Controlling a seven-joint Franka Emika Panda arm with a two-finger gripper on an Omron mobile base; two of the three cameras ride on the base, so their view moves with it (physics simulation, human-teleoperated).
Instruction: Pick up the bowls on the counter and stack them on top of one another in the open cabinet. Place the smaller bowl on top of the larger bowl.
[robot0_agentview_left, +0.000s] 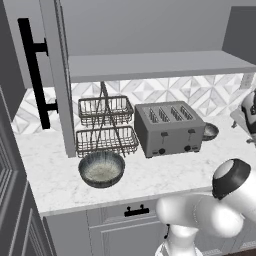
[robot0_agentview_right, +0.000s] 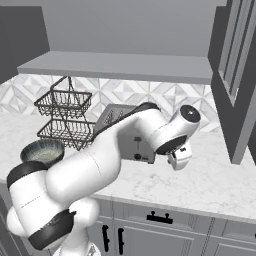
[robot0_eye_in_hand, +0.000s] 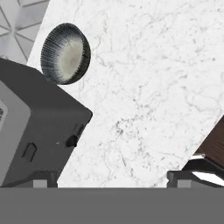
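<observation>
The larger bowl (robot0_agentview_left: 101, 169) sits on the counter (robot0_agentview_left: 165, 172) in front of the wire baskets, also seen as the larger bowl (robot0_agentview_right: 42, 151) at the left. The smaller bowl (robot0_agentview_left: 210, 131) rests right of the toaster, near the backsplash. In the hand view the smaller bowl (robot0_eye_in_hand: 65, 53) lies at the upper left, well away from the fingertips (robot0_eye_in_hand: 41, 179). My gripper (robot0_agentview_right: 178, 161) hangs over the counter right of the toaster, open and holding nothing. The open cabinet shelf (robot0_agentview_left: 150, 65) above is bare, its door (robot0_agentview_left: 57, 80) swung out at the left.
A grey four-slot toaster (robot0_agentview_left: 170, 127) stands between the two bowls, close to my hand in the hand view. A two-tier wire basket rack (robot0_agentview_left: 105, 125) stands behind the larger bowl. Another cabinet door (robot0_agentview_right: 235, 80) hangs at the right. Bare marble (robot0_agentview_right: 210, 175) stretches right of the gripper.
</observation>
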